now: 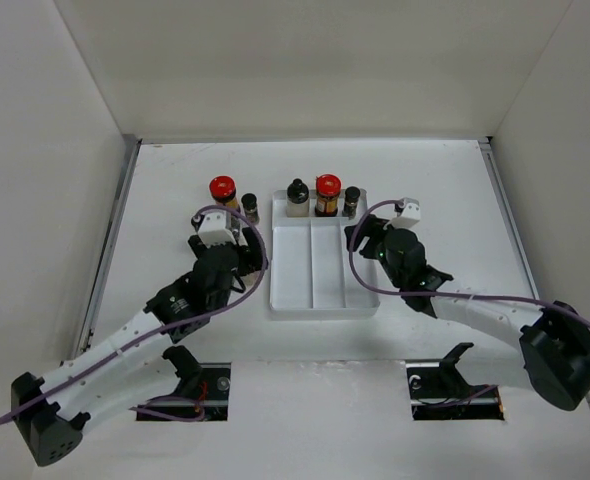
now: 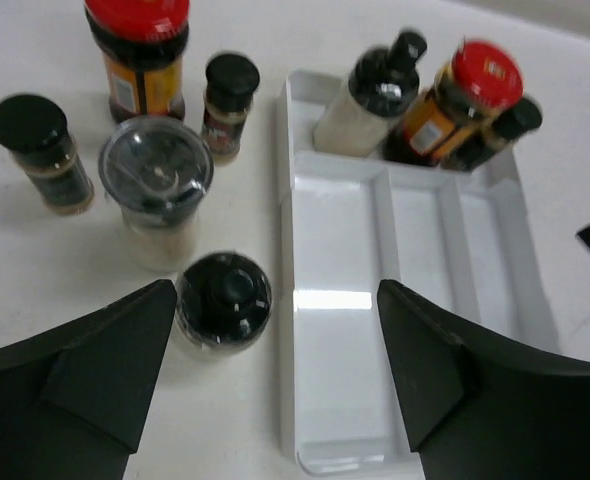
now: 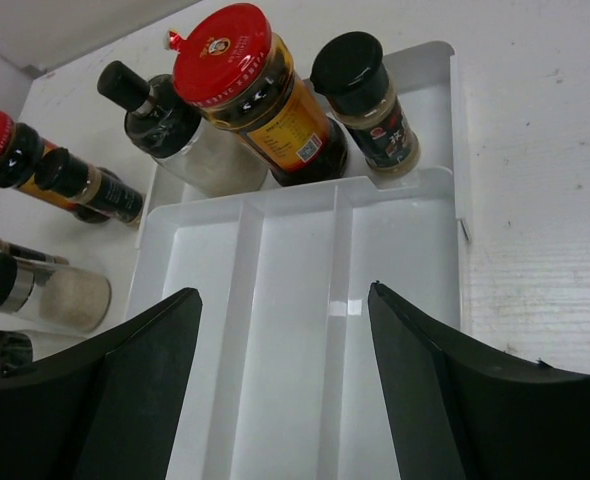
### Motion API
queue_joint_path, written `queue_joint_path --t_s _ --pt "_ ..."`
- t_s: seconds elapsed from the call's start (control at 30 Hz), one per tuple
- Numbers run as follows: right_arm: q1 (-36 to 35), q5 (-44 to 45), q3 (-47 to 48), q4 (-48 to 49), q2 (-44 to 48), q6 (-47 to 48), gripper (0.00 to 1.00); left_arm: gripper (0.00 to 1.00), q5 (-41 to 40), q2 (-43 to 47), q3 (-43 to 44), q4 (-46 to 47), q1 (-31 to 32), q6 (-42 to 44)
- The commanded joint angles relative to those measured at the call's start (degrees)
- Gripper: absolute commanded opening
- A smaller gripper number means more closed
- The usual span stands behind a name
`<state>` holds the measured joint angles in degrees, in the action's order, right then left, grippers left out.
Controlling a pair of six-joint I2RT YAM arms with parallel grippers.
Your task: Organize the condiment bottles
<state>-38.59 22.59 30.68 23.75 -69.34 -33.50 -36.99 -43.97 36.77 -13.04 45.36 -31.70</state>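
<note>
The white divided tray (image 1: 320,275) holds three bottles in its far section: a pale bottle with a black top (image 1: 296,197), a brown red-lidded jar (image 1: 327,194) and a small dark black-capped jar (image 1: 351,200). Left of the tray stand another red-lidded jar (image 1: 223,190) and a small dark jar (image 1: 250,207). In the left wrist view a clear jar (image 2: 157,190), a black-capped jar (image 2: 40,150) and a black-topped bottle (image 2: 223,305) also stand there. My left gripper (image 2: 275,330) is open, with the black-topped bottle by its left finger. My right gripper (image 3: 285,310) is open and empty over the tray (image 3: 295,260).
The tray's long near compartments (image 2: 335,380) hold nothing. White walls enclose the table at the back and both sides. My arms' bases and two dark cutouts sit at the near edge.
</note>
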Motion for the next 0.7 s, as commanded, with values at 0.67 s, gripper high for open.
queue_joint_path --t_s 0.67 --pt "1.5 -2.6 -0.3 6.0 -0.8 -1.0 0.76 0.74 0.2 -19.4 -3.3 10.3 -3.7 4.3"
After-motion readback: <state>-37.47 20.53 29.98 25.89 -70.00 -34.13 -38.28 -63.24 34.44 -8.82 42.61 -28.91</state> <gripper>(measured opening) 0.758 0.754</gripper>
